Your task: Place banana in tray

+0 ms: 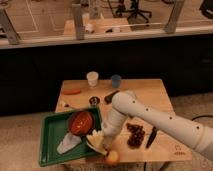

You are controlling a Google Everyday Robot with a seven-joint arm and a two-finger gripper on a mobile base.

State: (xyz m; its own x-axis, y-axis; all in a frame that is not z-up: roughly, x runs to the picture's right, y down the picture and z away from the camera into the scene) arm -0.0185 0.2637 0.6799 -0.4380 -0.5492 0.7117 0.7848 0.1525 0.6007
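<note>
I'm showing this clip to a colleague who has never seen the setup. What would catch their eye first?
Probably the thick white robot arm sweeping in from the right, its gripper down at the near right corner of the large green rectangular plastic tray. There it meets the pale yellow lumpy banana, which lies at the tray's rim. Next, the round red-orange bowl inside the tray stands out.

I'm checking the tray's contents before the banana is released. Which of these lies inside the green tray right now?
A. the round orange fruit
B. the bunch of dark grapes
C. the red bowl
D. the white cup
C: the red bowl sits inside the tray near its far right corner, while the gripper is at the tray's right rim by the banana.
</note>
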